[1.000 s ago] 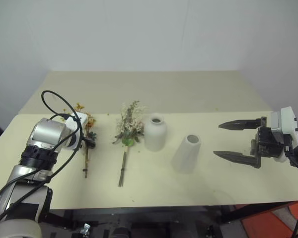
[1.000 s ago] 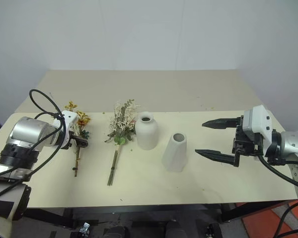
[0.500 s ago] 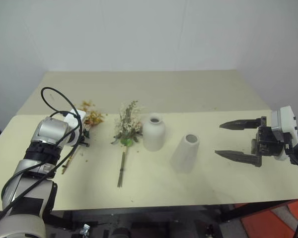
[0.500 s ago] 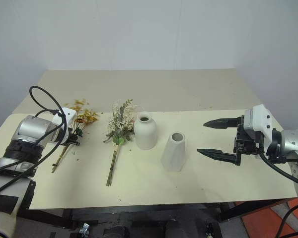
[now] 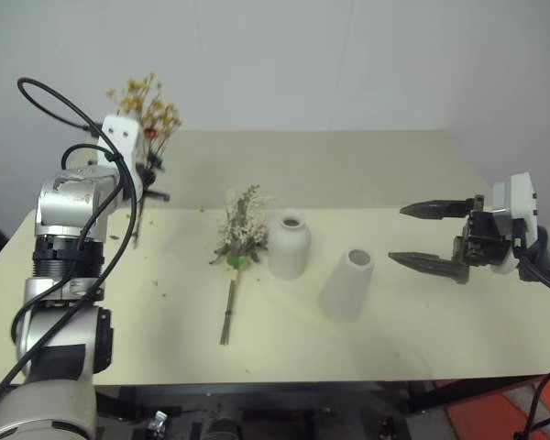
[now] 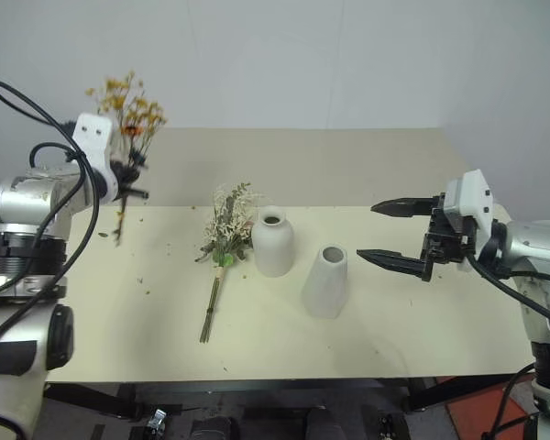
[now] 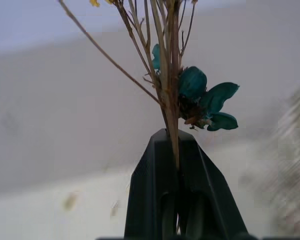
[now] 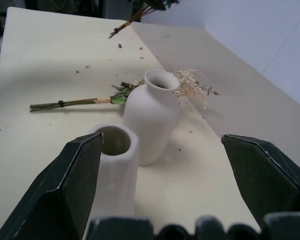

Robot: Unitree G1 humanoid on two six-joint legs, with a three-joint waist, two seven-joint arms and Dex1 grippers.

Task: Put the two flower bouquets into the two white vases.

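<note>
The left gripper (image 5: 149, 168), clamped on the yellow bouquet (image 5: 145, 108), is lifting it off the table (image 5: 394, 174), left of the squat vase (image 5: 288, 245); the right gripper (image 5: 431, 238) is waiting open beside the cone vase (image 5: 346, 284).

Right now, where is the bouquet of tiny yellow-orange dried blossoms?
The yellow-orange dried bouquet is held upright above the table's far left, clamped in the left gripper.
</note>
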